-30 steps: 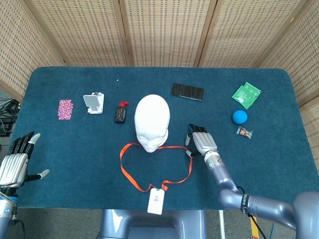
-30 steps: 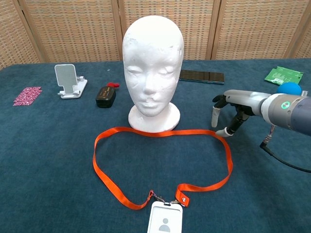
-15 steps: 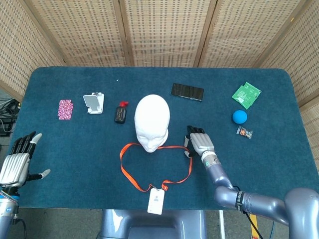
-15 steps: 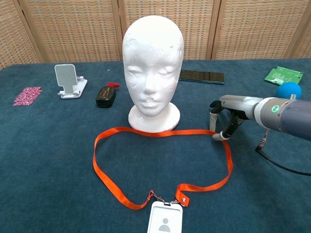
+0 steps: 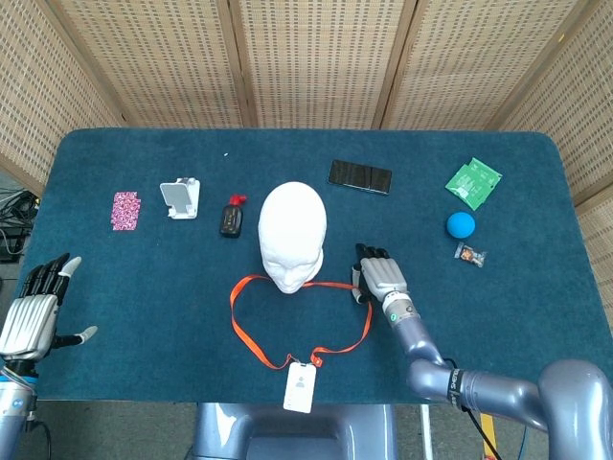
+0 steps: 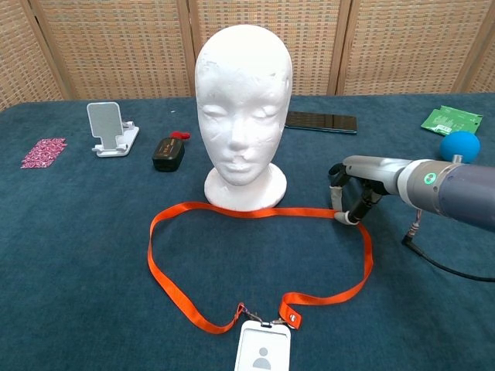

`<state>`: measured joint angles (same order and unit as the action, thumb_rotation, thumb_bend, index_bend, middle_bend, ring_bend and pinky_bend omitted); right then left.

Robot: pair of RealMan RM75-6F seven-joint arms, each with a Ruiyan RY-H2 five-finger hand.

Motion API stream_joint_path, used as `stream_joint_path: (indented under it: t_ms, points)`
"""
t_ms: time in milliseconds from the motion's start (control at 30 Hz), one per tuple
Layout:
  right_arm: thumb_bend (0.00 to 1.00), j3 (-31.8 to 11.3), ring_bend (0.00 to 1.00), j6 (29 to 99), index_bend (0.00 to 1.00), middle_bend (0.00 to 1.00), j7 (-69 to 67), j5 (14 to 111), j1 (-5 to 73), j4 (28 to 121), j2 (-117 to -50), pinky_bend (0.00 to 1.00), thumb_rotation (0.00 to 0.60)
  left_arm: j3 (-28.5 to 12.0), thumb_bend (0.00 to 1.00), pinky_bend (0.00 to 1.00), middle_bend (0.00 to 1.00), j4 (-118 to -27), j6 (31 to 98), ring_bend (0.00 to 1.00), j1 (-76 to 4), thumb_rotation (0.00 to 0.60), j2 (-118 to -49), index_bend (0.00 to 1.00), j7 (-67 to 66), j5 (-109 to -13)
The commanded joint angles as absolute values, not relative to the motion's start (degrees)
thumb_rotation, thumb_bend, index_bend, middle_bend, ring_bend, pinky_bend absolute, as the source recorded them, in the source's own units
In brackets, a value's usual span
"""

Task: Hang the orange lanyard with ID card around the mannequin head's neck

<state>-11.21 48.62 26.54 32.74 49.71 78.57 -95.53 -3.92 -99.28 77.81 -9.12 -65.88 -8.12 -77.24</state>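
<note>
Orange lanyard (image 6: 255, 210) lies as a loop flat on the table (image 5: 536, 316), far edge touching the mannequin head (image 6: 244, 93) base, ID card (image 6: 263, 353) at the near edge. Right hand (image 6: 352, 193) is at the loop's right bend, fingertips down on the strap; a closed grasp cannot be told. Left hand (image 5: 36, 311) is released, fingers spread, at the table's left edge.

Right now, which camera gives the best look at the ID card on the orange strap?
The chest view: the ID card lies close to the camera, its person icon visible, though the bottom edge is cropped. The head view shows the whole card, but small and without detail.
</note>
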Motion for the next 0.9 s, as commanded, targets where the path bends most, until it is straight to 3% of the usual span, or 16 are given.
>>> stream_joint_path:
  t_ms: [33, 533, 700, 900]
  points:
    - [0.62, -11.15, 0.00, 48.84, 0.63, 0.00, 26.39, 33.05, 49.65, 78.47, -95.57, 0.00, 0.600, -3.90, 0.00, 0.00, 0.00, -99.16, 77.64, 0.00, -9.24, 0.600, -65.92, 0.00, -8.08, -77.28]
    - [0.63, -9.84, 0.00, 50.12, 0.68, 0.00, 24.66, 38.35, 48.14, 80.34, -94.32, 0.00, 0.600, -6.61, 0.00, 0.00, 0.00, -98.77, 73.12, 0.00, -14.26, 0.600, -67.53, 0.01, -8.45, -76.98]
    - [0.63, -10.04, 0.00, 49.68, 0.69, 0.00, 23.79, 38.27, 47.74, 81.06, -93.65, 0.00, 0.600, -8.38, 0.01, 0.00, 0.00, -94.35, 67.71, 0.00, -20.16, 0.600, -70.96, 0.21, -5.94, -79.61]
    - [0.63, -10.54, 0.00, 48.92, 0.69, 0.00, 22.58, 37.44, 47.52, 81.50, -93.16, 0.00, 0.600, -10.98, 0.22, 0.00, 0.00, -87.67, 60.95, 0.00, -27.86, 0.600, -77.97, 0.37, -5.25, -79.08]
